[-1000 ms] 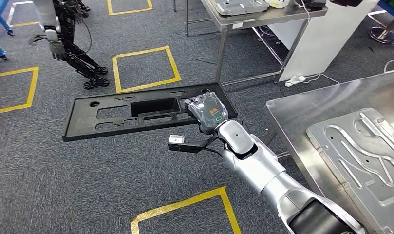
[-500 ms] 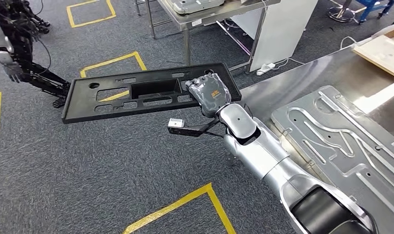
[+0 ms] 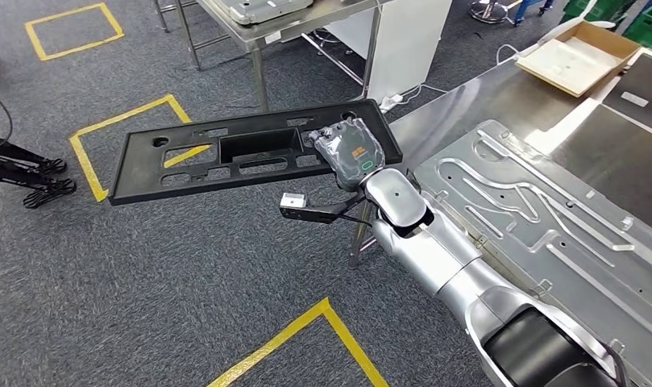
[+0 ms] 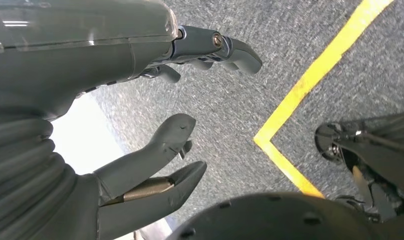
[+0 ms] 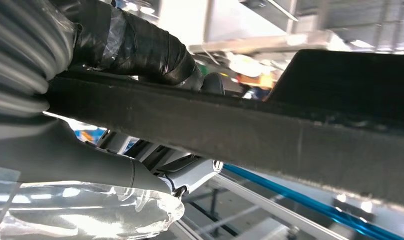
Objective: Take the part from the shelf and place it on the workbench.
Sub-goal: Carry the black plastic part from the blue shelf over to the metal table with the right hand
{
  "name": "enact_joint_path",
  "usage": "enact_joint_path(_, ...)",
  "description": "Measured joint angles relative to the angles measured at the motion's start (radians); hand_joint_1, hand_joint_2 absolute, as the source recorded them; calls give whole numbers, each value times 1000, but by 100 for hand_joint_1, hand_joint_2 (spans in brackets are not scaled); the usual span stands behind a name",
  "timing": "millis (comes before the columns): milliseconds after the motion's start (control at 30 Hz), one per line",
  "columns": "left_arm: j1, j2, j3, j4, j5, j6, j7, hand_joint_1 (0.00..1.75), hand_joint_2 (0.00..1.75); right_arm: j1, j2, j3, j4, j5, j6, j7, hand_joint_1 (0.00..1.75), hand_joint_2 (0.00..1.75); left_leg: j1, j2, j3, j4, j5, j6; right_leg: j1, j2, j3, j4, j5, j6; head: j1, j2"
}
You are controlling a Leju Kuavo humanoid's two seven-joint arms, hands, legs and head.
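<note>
Head view: flat black slotted part (image 3: 226, 157)

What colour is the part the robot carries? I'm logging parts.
Black, seen best in the head view: the part held by the right hand.

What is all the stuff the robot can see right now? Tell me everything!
Plastic part: one, black, long and flat with cut-outs, held in the air over the carpet.
Workbench: one, shiny steel, on the right.
Metal plate: one, silver with grooves, lying on the workbench.
Cardboard tray: one, brown, on the far end of the workbench.
Far table: one, steel, at the back, with a grey plate on top.
White panel: one, standing beside the far table.
Floor tape: several yellow outlines, on the grey carpet.
Right hand: one, grey under clear wrap, grips the black part's right end.
Left hand: one, grey, holds nothing, fingers apart above the carpet.
</note>
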Motion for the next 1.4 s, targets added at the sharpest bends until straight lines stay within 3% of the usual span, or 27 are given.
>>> enact_joint_path(33, 0, 0, 0, 0, 0, 0, 0, 0, 175, 0, -2, 0, 1, 1, 1, 0, 168, 175, 0, 12, 2, 0, -2, -1, -2, -4, 10, -17, 19, 2, 0, 0)
enact_joint_path(67, -1, 0, 0, 0, 0, 0, 0, 0, 175, 0, -4, 0, 1, 3, 1, 0, 168, 175, 0, 23, 4, 1, -4, -3, -3, -12, 39, -73, 52, 2, 0, 0)
enact_joint_path(133, -1, -1, 0, 0, 0, 0, 0, 0, 175, -1, -5, 0, 2, 3, 1, 0, 168, 175, -2, 43, 11, 3, -12, -11, 3, -53, 111, -211, 103, -4, 0, 0)
enact_joint_path(200, -1, -1, 0, 0, -1, 0, 0, 0, 175, -3, -7, 0, 2, 4, 2, 1, 168, 175, -8, 61, 16, 4, -18, -21, 12, -74, 141, -274, 113, -17, -1, 0)
enact_joint_path(267, -5, -1, 0, 0, -1, 0, -1, 0, 175, -3, -13, 0, 5, 7, 3, 4, 168, 175, -10, 78, 23, 2, -22, -31, 15, -54, 141, -277, 113, -31, -1, 0)
enact_joint_path(300, -7, -1, 0, 0, -1, 0, -2, 0, 175, -3, -16, 0, 7, 11, 3, 6, 168, 175, -8, 74, 26, 6, -30, -37, 13, -44, 144, -280, 115, -37, -1, 0)
enact_joint_path(367, -7, 0, 1, 0, -2, 1, -2, 0, 175, -5, -21, 0, 13, 18, 2, 11, 168, 175, -3, 33, 5, 62, -69, -45, 7, -22, 149, -285, 118, -49, -1, 0)
enact_joint_path(433, -3, 0, 1, 0, -2, 1, -3, 0, 175, -6, -23, 0, 20, 21, 1, 15, 168, 175, -1, -15, -59, 194, -132, -47, 5, 2, 150, -286, 120, -57, -2, 0)
enact_joint_path(467, -2, 0, 1, 0, -3, 0, -3, 0, 175, -6, -24, 0, 24, 22, 0, 16, 168, 175, -1, -24, -94, 261, -153, -48, 6, 16, 150, -285, 120, -58, -2, 0)
enact_joint_path(500, -2, 0, 1, 0, -4, 0, -3, 0, 175, -6, -26, 0, 28, 23, 0, 15, 168, 175, -1, -27, -118, 299, -155, -47, 7, 30, 150, -284, 120, -58, -2, 0)
enact_joint_path(533, -2, 0, 1, 0, -4, 0, -2, 0, 175, -6, -28, 0, 32, 23, 0, 15, 168, 175, -1, -29, -125, 298, -136, -45, 8, 45, 151, -283, 119, -58, -2, 0)
enact_joint_path(567, -1, 0, 1, 0, -4, 0, -2, 0, 175, -6, -30, 0, 35, 24, 0, 15, 168, 175, -1, -33, -113, 256, -99, -42, 8, 59, 153, -282, 119, -57, -2, 0)
enact_joint_path(633, 1, 1, 2, 0, -6, 1, -2, 0, 175, -8, -34, 0, 41, 26, 1, 17, 168, 175, 1, -69, -61, 116, -19, -32, 9, 87, 153, -279, 116, -54, -2, 0)
enact_joint_path(667, 3, 2, 3, 0, -8, 1, -1, 0, 175, -10, -35, 0, 43, 30, 1, 18, 168, 175, 1, -89, -39, 62, 3, -29, 8, 98, 150, -276, 116, -50, -2, 0)
enact_joint_path(733, 2, 3, 5, 0, -10, 2, 0, 0, 175, -13, -40, -1, 48, 39, 2, 22, 168, 175, 0, -110, -23, 21, 10, -25, 4, 119, 143, -276, 119, -37, -2, 0)
enact_joint_path(767, -1, 2, 5, 0, -11, 2, 0, 0, 175, -13, -43, -2, 49, 42, 2, 24, 168, 175, 0, -101, -22, 16, 11, -23, 1, 130, 140, -278, 122, -30, -2, 0)
enact_joint_path(800, -4, 2, 6, 0, -12, 2, 0, 0, 175, -14, -48, -3, 51, 44, 3, 25, 168, 175, 1, -89, -19, 12, 14, -18, 1, 128, 138, -277, 121, -23, -2, 0)
enact_joint_path(867, -6, 1, 6, 0, -13, 3, 0, 0, 175, -18, -56, -7, 52, 46, 4, 27, 168, 175, 4, -64, -15, 0, 21, -5, 7, 82, 119, -239, 93, -14, 2, 0)
enact_joint_path(933, -2, 0, 6, 0, -13, 4, 0, 0, 175, -24, -61, -9, 55, 48, 4, 30, 168, 175, 3, -40, -14, -4, 22, 4, 7, 22, 66, -126, 32, -9, 6, 0)
enact_joint_path(1000, 0, 0, 6, 0, -14, 4, 0, 0, 175, -26, -66, -11, 60, 50, 3, 32, 168, 175, 1, -13, -14, -3, 19, 5, 1, 3, 12, -17, -5, -2, 5, 0)
enact_joint_path(1033, 0, 0, 6, 0, -14, 4, 0, 0, 175, -26, -68, -11, 63, 51, 3, 32, 168, 175, 1, 0, -13, -1, 17, 5, -2, -1, 8, -8, 3, 0, 6, 0)
enact_joint_path(1067, 0, 0, 7, 0, -14, 4, 0, 0, 175, -26, -71, -12, 65, 53, 2, 32, 168, 175, 1, 12, -12, 0, 14, 3, -4, -7, 25, -40, 28, 2, 6, 0)
enact_joint_path(1167, -1, -1, 7, 0, -14, 4, -1, 0, 175, -30, -79, -19, 66, 59, 7, 35, 168, 175, -3, 40, -6, 5, 5, -6, 4, -56, 127, -236, 107, -7, 6, 0)
enact_joint_path(1233, -1, -2, 7, 0, -14, 4, -2, 0, 175, -33, -86, -26, 66, 60, 10, 37, 168, 175, -8, 58, -2, 6, 1, -17, 13, -68, 147, -283, 113, -17, 5, 0)
enact_joint_path(1300, -4, -2, 7, 0, -14, 4, -3, 0, 175, -36, -93, -30, 65, 60, 11, 38, 168, 175, -7, 71, 2, 5, -4, -28, 12, -44, 147, -286, 118, -27, 5, 0)
enact_joint_path(1367, -6, -2, 7, 0, -14, 4, -3, 0, 175, -37, -98, -33, 65, 63, 12, 38, 168, 175, -2, 40, -5, 35, -30, -38, 6, -24, 151, -293, 123, -40, 5, 0)
enact_joint_path(1400, -5, -2, 8, 0, -14, 4, -3, 0, 175, -38, -99, -33, 65, 66, 12, 38, 168, 175, 1, 13, -24, 79, -58, -41, 2, -14, 153, -295, 124, -45, 5, 0)
